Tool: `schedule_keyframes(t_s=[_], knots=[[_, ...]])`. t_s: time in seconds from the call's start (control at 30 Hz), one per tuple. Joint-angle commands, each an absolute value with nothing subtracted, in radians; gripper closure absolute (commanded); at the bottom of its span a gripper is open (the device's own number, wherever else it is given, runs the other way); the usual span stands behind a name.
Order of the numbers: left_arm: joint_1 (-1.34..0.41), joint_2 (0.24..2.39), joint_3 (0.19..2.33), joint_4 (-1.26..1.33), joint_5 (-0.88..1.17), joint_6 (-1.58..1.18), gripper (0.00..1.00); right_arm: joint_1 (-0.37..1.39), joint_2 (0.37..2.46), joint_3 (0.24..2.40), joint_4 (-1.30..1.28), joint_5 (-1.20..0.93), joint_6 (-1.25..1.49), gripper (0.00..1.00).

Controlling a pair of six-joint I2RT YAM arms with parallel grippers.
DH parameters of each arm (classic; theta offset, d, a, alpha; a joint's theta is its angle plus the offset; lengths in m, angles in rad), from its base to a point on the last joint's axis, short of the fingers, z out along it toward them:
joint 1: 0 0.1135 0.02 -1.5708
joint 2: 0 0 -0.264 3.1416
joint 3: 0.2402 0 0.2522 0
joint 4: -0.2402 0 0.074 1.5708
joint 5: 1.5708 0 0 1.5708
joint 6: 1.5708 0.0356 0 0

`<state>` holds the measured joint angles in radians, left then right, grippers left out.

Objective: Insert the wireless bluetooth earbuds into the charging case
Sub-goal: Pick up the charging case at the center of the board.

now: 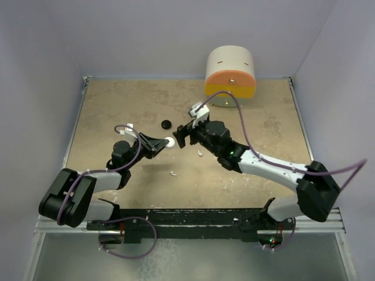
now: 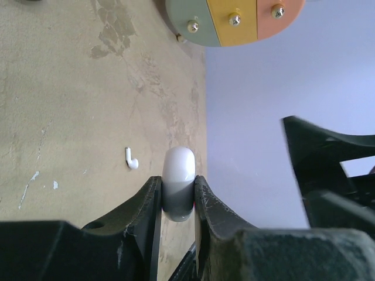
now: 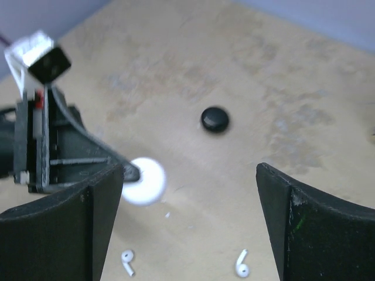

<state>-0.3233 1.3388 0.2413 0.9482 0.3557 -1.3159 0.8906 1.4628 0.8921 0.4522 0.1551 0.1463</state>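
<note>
My left gripper (image 1: 163, 143) (image 2: 179, 188) is shut on a white round charging case (image 1: 170, 141) (image 2: 179, 172), pinching it edge-on above the table. In the right wrist view the same white case (image 3: 144, 180) sits at the tip of the left gripper. A black round case (image 1: 166, 123) (image 3: 215, 119) lies on the table behind it. Two white earbuds lie loose on the table: one (image 1: 200, 153) (image 3: 242, 264) (image 2: 131, 158) under my right arm, the other (image 1: 174, 172) (image 3: 127, 261) nearer the front. My right gripper (image 1: 184, 137) (image 3: 190, 225) is open wide and empty, just right of the white case.
A cylinder with a yellow and orange face (image 1: 230, 73) (image 2: 234, 20) stands at the back wall. Purple walls enclose the tan table (image 1: 117, 105) on three sides.
</note>
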Motion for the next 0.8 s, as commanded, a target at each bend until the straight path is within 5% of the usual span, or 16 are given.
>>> schedule_keyframes(t_s=[0.0,0.77], knots=[[-0.327,1.308,0.256,0.979,0.344,-1.293,1.00,0.854,1.321,0.881,0.430,0.248,0.190,0.05],[-0.329,1.299,0.298,0.940,0.394,-1.279,1.00,0.860,1.498,0.898,0.410,-0.063,-0.008,0.11]])
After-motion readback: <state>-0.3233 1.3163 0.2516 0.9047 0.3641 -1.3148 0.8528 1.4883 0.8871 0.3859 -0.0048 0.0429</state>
